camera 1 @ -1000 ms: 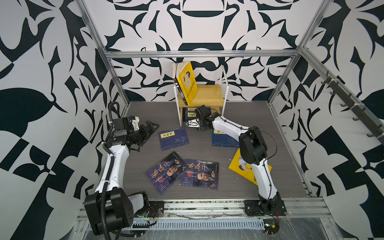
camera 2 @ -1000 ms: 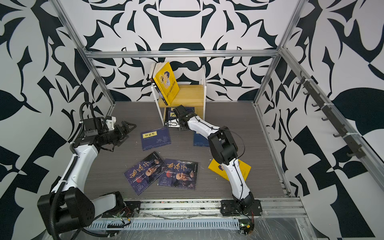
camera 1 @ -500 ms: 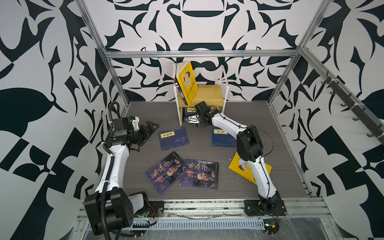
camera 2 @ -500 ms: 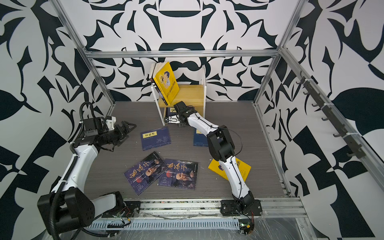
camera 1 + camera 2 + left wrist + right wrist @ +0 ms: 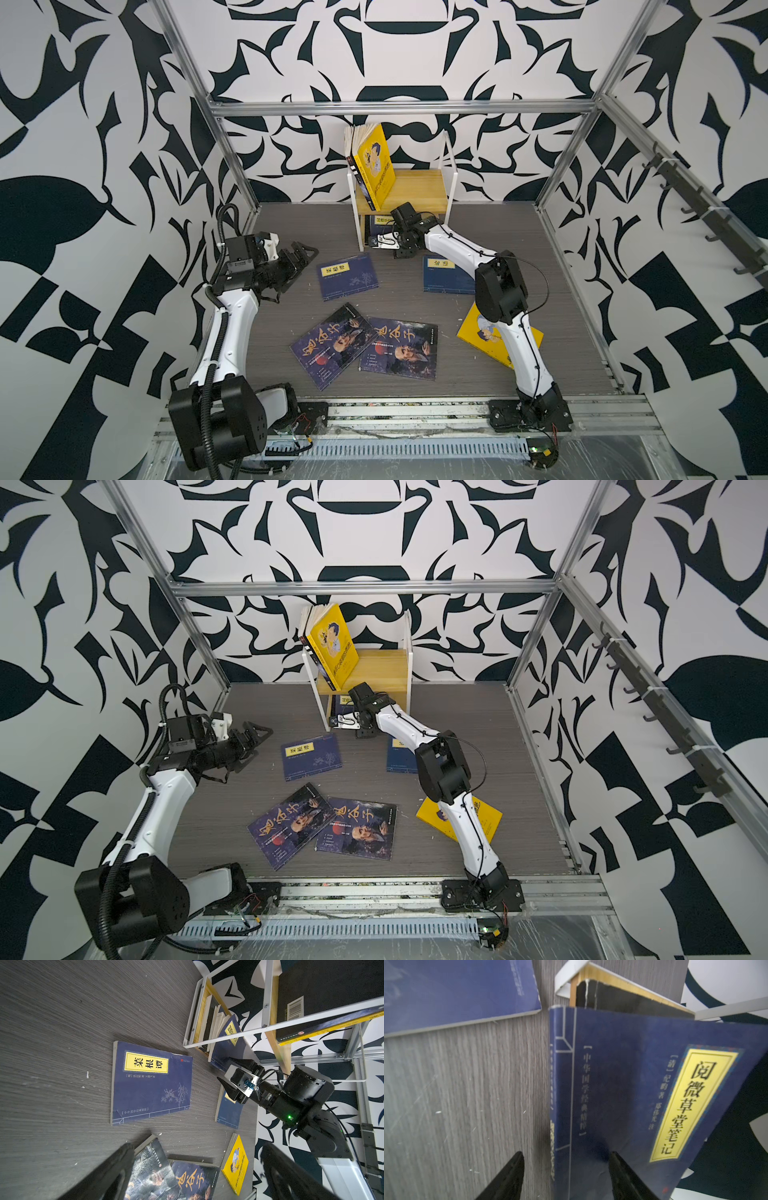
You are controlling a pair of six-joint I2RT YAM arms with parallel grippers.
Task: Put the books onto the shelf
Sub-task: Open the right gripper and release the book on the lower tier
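Robot test cell, laboratory type. Enclosure of aluminium profile framing [image 5: 399,109] lined with black-and-white patterned wall panels [image 5: 399,50], over a grey wood-grain floor board [image 5: 291,224]. Two white-and-black robot arms, left arm [image 5: 239,324] and right arm [image 5: 523,345], mounted on a slotted metal base rail [image 5: 415,411]. Black corrugated cable hose [image 5: 206,419] and slotted cable duct [image 5: 395,449] at the front. Row of hooks [image 5: 706,208] on one side bar.

- top board of the shelf [image 5: 419,193]: a yellow book [image 5: 376,164] leans at its left end, the rest is bare, loads of room
- lower tier's front: blocked by the right pincer [image 5: 222,1068] and a navy book [image 5: 633,1095] poking out
- counter [image 5: 299,220]: back-left corner is open, but flat books [image 5: 348,276] litter the middle
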